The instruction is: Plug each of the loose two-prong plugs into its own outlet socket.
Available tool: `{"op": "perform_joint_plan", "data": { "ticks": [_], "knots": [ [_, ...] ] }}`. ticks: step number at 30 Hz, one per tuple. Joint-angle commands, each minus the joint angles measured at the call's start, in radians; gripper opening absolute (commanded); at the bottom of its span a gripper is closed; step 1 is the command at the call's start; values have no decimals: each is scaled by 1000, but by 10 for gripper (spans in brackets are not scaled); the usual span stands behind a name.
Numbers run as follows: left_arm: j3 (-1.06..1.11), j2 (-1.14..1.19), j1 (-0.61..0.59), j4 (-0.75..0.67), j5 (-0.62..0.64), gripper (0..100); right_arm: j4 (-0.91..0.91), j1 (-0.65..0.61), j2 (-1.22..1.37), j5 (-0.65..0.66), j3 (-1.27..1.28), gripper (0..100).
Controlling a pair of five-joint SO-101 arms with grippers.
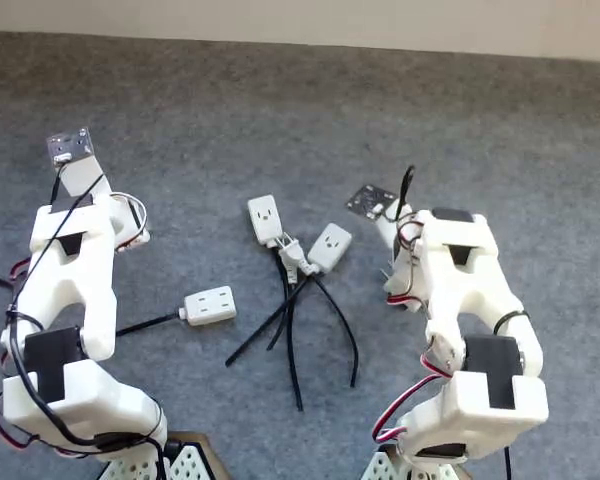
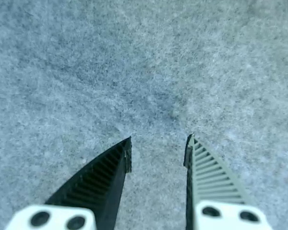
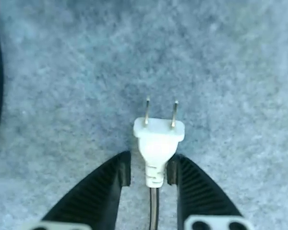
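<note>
A white two-prong plug point(image 3: 158, 136) is clamped at its neck by the right gripper point(image 3: 150, 167), prongs pointed ahead; the nearest white outlet block point(image 1: 330, 245) is seen at ten o'clock. The left gripper point(image 2: 158, 143) is held partly open, empty.

Carpet point(image 1: 280, 110) centre: two white outlet sockets point(image 1: 265, 220) flank a white plug point(image 1: 292, 258). A third socket point(image 1: 209, 306) lies nearer the left edge. Black cords point(image 1: 292, 345) cross toward the near edge.

Mottled grey carpet point(image 1: 280, 110); white plastic two-prong plug point(image 3: 158, 141), silvery prongs; three white plastic outlet sockets point(image 1: 264, 219) point(image 1: 330, 245) point(image 1: 209, 306) with black cords point(image 1: 291, 345); left gripper point(image 2: 157, 153): one ribbed black finger point(image 2: 103, 184), one ribbed white point(image 2: 211, 177).
</note>
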Motion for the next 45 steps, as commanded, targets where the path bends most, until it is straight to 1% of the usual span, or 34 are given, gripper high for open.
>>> {"op": "perform_joint_plan", "data": {
  "ticks": [1, 4, 9, 10, 19, 25, 26, 30, 36, 38, 41, 42, 45],
  "knots": [
    [-24, -4, -5, 5, 3, 200, -28, 51, -2, -6, 2, 152],
    [-24, -4, -5, 5, 3, 200, -30, 65, -1, -6, 2, 146],
    [-24, -4, -5, 5, 3, 200, -27, 116, -1, 64, 8, 19],
    [-24, -4, -5, 5, 3, 200, -27, 122, -1, 69, 8, 9],
    [-24, -4, -7, 5, 3, 199, -31, 99, 1, 64, 12, 13],
    [-24, -4, -7, 5, 3, 199, -27, 134, 1, 69, 27, 14],
    [-24, -4, -7, 5, 3, 199, -28, 140, 1, 72, 42, 20],
    [-24, -4, -7, 5, 3, 199, -30, 150, -4, 104, 68, 115],
    [-24, -4, -7, 5, 3, 199, -30, 159, -2, 106, 68, 119],
    [-24, -4, -7, 5, 3, 199, -30, 166, -1, 106, 68, 104],
    [-24, -4, -7, 5, 3, 199, -28, 165, -1, 101, 68, 0],
    [-24, -4, -7, 5, 3, 199, -28, 166, -1, 101, 70, 12],
    [-24, -4, -5, 5, 3, 200, -28, 168, -7, 83, 68, 5]
  ]
}}
